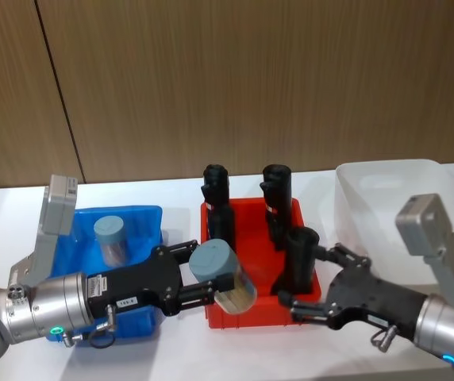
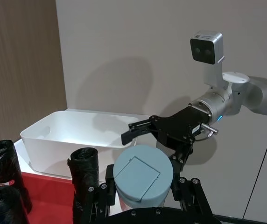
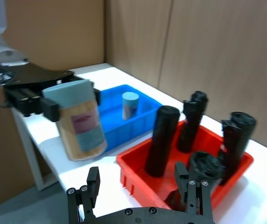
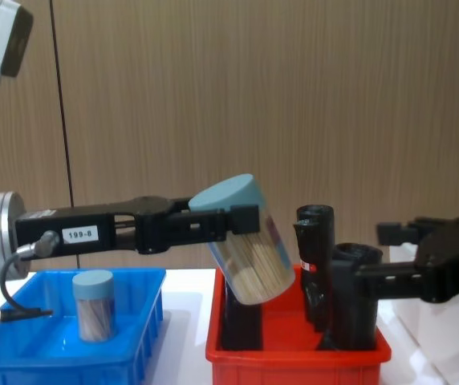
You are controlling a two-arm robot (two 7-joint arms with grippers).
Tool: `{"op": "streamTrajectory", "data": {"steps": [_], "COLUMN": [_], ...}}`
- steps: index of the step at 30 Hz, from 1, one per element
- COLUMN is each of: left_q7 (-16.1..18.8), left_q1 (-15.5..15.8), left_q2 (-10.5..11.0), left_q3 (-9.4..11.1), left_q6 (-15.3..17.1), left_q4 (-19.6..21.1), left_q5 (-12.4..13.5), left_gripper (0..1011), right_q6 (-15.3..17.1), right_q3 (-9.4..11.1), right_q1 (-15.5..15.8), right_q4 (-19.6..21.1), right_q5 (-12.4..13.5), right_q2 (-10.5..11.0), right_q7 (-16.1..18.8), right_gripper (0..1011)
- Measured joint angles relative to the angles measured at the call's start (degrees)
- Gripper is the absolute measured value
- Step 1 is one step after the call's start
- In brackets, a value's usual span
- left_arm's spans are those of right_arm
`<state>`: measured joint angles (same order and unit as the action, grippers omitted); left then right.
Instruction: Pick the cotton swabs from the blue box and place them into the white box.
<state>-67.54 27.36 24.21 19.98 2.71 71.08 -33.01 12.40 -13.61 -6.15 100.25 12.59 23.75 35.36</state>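
My left gripper [image 1: 199,271] is shut on a jar of cotton swabs [image 1: 223,274], clear with a pale blue-grey lid. It holds the jar tilted in the air near the red bin's front left corner. The held jar also appears in the chest view [image 4: 245,241] and in the right wrist view [image 3: 80,119]. A second jar [image 1: 112,238] stands upright in the blue box. The white box [image 1: 386,182] sits at the far right. My right gripper [image 1: 314,278] is open and holds nothing, just off the red bin's front right corner.
A red bin [image 1: 243,313] sits between the blue and white boxes, holding several tall black rolls [image 1: 275,202] that rise well above its rim. One roll [image 1: 300,254] stands close to my right gripper. A wood-panelled wall runs behind the white table.
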Motion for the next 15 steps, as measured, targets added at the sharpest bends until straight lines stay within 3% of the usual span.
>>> {"op": "streamTrajectory", "data": {"steps": [5, 15], "left_q7": [-0.03, -0.04], "left_q1": [0.0, 0.0], "left_q2": [0.0, 0.01], "left_q3": [0.0, 0.0], "left_q6": [0.0, 0.0], "left_q4": [0.0, 0.0], "left_q5": [0.0, 0.0], "left_gripper": [660, 661], "right_q6": [0.97, 1.93], "right_q3": [-0.92, -2.5], "right_q1": [-1.8, -4.47], "right_q4": [-1.07, -2.69], "right_q5": [-1.74, -3.98], "right_q2": [-0.58, -1.78], "right_q7": [3.77, 8.04], "right_gripper": [1001, 1001]}}
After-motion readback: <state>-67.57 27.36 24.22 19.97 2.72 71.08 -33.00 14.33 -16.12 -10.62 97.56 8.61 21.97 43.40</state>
